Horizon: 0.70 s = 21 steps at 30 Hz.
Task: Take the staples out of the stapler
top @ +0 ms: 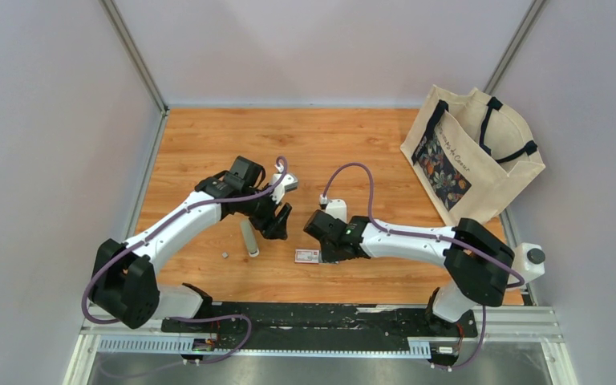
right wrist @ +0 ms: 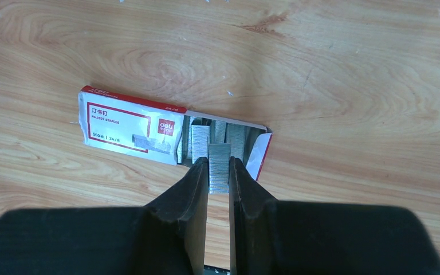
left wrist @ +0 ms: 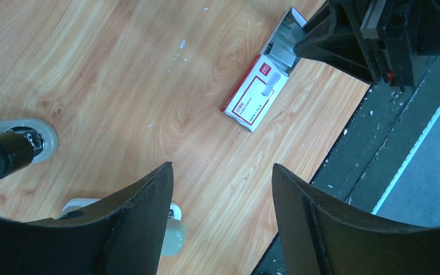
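In the top view the right gripper [top: 326, 241] covers its own tips, so what it holds is hidden there. A tiny grey bit [top: 224, 254] low and left of the middle is too small to name. The stapler [top: 249, 238] lies pale and thin just left of the middle. In the left wrist view, pale rounded parts [left wrist: 175, 235] show at the lower left, cut off by a black finger [left wrist: 143, 223], and I cannot tell what they are. The left arm bends in from the lower left, and the left gripper [left wrist: 220, 172] hangs over the table [top: 208, 136], jaws wide and holding nothing. The right arm reaches in low from the right. Only the right wrist view shows the pinch: narrow jaws squeeze a strip of staples [right wrist: 219, 150] at the open end of the small box [right wrist: 129, 126], mid-frame. A cloth bag [top: 469, 152] stands upper right.
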{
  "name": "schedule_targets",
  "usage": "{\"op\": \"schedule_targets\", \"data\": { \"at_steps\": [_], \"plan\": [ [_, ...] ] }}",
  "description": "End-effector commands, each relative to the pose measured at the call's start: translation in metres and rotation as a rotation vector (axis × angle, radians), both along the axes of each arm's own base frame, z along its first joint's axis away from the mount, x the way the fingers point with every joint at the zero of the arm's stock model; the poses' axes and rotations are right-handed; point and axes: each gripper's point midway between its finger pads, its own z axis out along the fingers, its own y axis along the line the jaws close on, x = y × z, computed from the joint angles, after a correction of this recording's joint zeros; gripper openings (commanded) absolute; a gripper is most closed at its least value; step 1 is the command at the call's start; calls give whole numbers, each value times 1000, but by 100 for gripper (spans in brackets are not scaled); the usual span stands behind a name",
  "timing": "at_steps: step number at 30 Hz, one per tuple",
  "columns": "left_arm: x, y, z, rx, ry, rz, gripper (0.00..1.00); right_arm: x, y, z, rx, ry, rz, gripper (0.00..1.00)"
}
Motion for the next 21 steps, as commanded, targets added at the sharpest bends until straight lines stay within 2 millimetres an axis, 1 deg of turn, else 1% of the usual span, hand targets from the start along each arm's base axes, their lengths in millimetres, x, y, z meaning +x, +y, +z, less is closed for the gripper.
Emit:
{"op": "schedule_targets", "data": {
  "at_steps": [1, 6, 15, 21],
  "plan": [
    [7, -6, 15, -34, -96, -38, 72, 6, 13, 7, 39, -26, -21, 10],
    [6, -7, 14, -33, -91, -41, 72, 5, 11, 5, 35, -22, -25, 11],
    [5, -9, 19, -42, -97, -48, 72, 3, 11, 0, 24, -4, -19, 12],
    [4, -9, 18, -41, -93, -51, 72, 0, 8, -4, 17, 8, -27, 13]
  ]
}}
